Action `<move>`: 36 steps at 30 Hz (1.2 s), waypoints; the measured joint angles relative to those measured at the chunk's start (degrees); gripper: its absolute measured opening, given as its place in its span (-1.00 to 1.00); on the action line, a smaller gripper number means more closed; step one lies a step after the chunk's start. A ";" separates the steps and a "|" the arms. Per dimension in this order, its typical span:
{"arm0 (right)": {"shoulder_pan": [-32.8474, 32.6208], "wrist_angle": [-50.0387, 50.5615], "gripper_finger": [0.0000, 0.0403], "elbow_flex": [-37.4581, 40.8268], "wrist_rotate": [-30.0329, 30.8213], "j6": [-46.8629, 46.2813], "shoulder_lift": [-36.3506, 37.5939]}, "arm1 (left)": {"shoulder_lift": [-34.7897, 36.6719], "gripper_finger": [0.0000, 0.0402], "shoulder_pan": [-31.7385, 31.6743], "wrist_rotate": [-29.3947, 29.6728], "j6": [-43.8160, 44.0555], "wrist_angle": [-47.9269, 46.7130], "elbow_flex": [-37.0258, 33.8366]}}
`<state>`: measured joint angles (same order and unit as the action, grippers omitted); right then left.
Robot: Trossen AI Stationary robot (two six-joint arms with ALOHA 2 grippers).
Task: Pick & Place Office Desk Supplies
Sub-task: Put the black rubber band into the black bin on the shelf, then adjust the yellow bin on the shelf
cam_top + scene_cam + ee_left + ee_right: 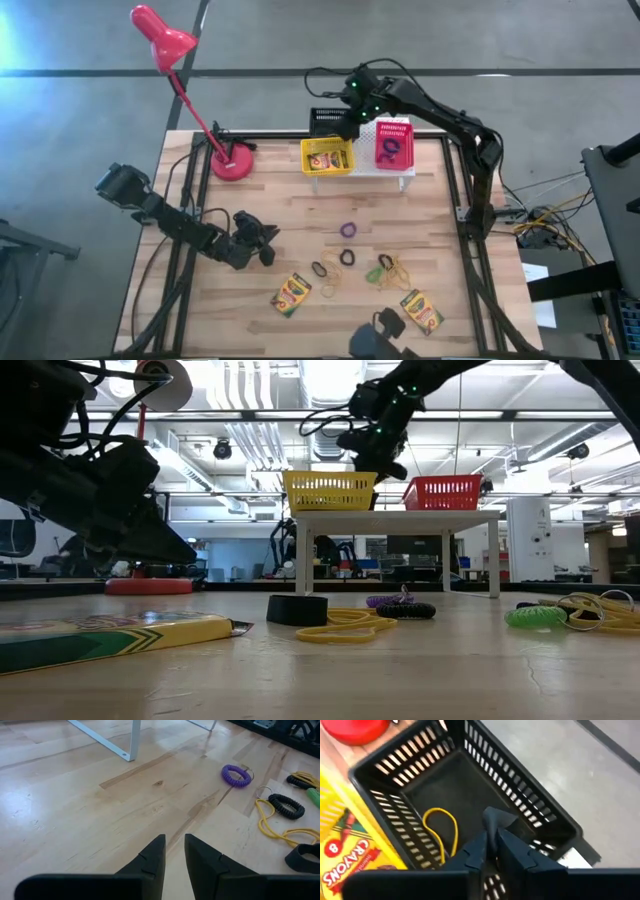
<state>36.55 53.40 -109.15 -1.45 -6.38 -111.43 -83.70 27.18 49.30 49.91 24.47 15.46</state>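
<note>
The table was pale butcher-block wood, with an open workshop beyond it. At its far edge the right gripper hung over the black basket, fingers nearly pressed together with only a thin gap between them and a dark strap pinched there. Just ahead of the tips a yellow band lay looped on the basket floor.

The tips stood low between the slotted walls, so a sideways move before rising could, I judged, hook a slot and drag the light basket off the edge. The band lay close enough to the fingers to snag and be lifted out again.

The left gripper waited low over bare wood, fingers a narrow slit apart and empty; ahead of them lay a purple coil ring, a black coil ring and more yellow bands.

The supplies looked small and light: a crayon box sat in the yellow basket, rings in the red basket, and two crayon boxes remained loose on the table.
</note>
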 joint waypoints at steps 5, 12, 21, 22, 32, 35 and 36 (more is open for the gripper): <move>-0.01 2.35 -0.48 -0.23 0.16 2.00 0.95 | 0.00 -0.62 0.00 0.00 0.29 0.11 0.01; -2.93 3.51 -0.18 1.06 2.12 4.18 8.24 | 2.69 -0.62 -1.34 -3.69 0.67 -0.99 1.73; -22.46 2.81 -0.22 19.50 17.55 0.27 27.30 | 11.04 -0.77 -15.31 -13.78 -3.34 -40.73 18.04; -25.52 2.74 -0.24 22.60 18.75 -1.81 29.34 | 11.28 -0.80 -17.92 -15.06 -4.04 -45.38 20.01; -57.04 -11.84 -0.35 50.94 31.12 -21.41 43.21 | 11.21 -0.98 -38.41 -22.18 -24.86 -43.90 28.17; -63.55 -17.11 -0.38 56.71 34.78 -24.46 45.06 | 11.21 -0.98 -40.85 -24.11 -28.05 -37.14 28.17; -65.28 -18.91 -0.39 58.33 35.44 -25.41 45.39 | 11.21 -0.98 -41.24 -24.40 -28.68 -35.59 28.17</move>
<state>-28.73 34.48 -50.82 33.99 -31.79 -66.04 -72.49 -14.06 24.90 21.23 -11.12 43.64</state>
